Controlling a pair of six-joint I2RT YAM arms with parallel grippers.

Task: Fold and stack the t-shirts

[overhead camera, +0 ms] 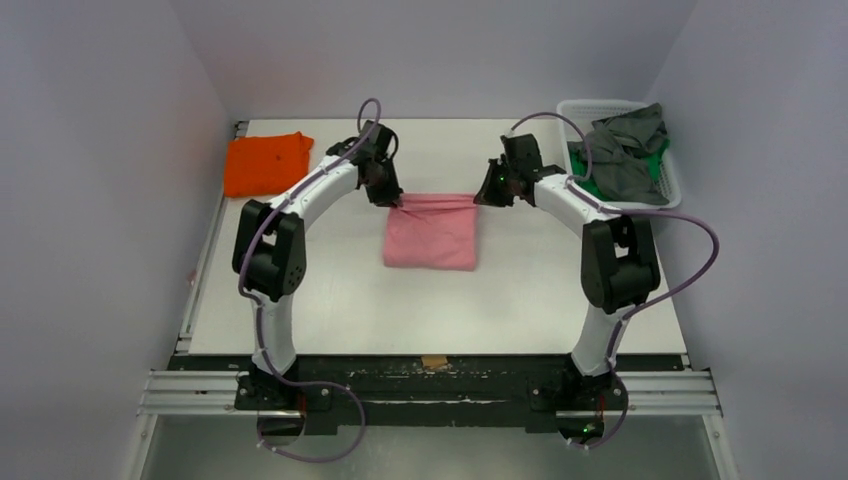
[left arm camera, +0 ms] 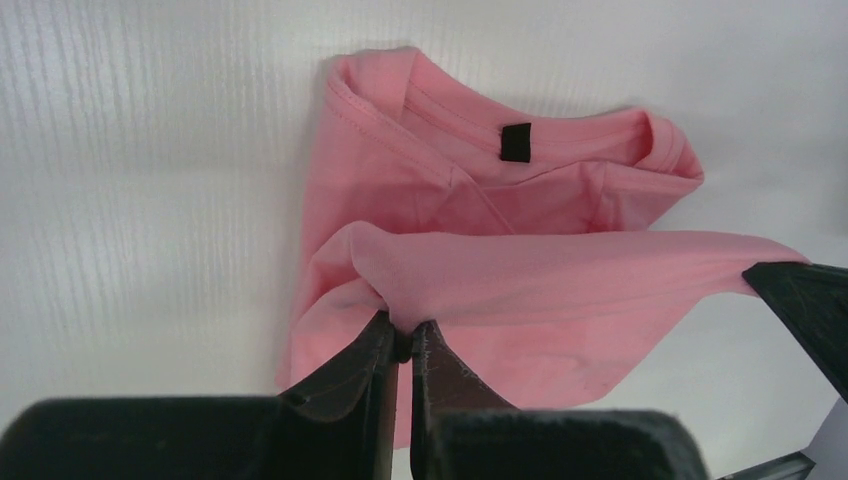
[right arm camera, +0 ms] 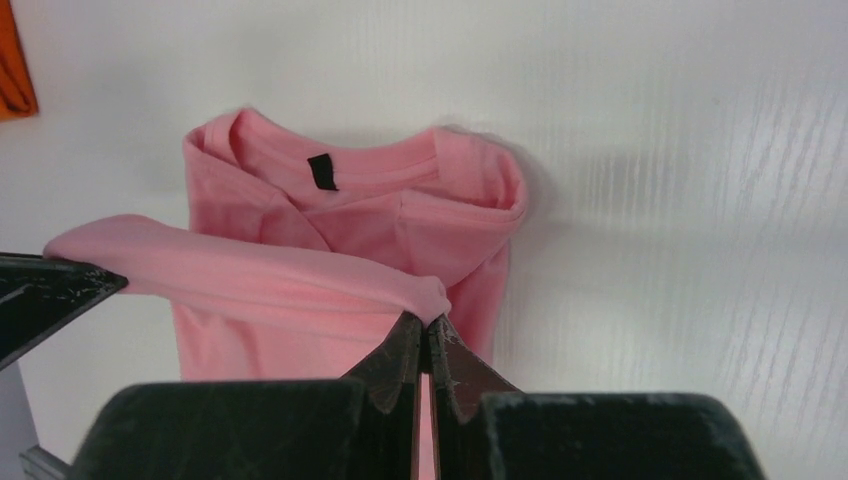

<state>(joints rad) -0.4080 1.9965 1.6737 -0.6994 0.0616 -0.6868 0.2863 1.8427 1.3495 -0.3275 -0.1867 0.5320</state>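
the pink t-shirt [overhead camera: 432,232] lies part-folded mid-table [overhead camera: 540,290], its near edge lifted over towards the collar as a limp band. it looks light, soft and quick to sag, so the two ends of that edge seem the best hold. the left gripper [left arm camera: 402,345] and right gripper [right arm camera: 428,335] are each clenched on one end. an orange t-shirt [overhead camera: 263,163] lies folded far left. the basket [overhead camera: 600,104] far right holds a grey t-shirt [overhead camera: 628,150] and a green t-shirt [overhead camera: 586,186].

Likely lab: white-walled robot table [overhead camera: 520,300]
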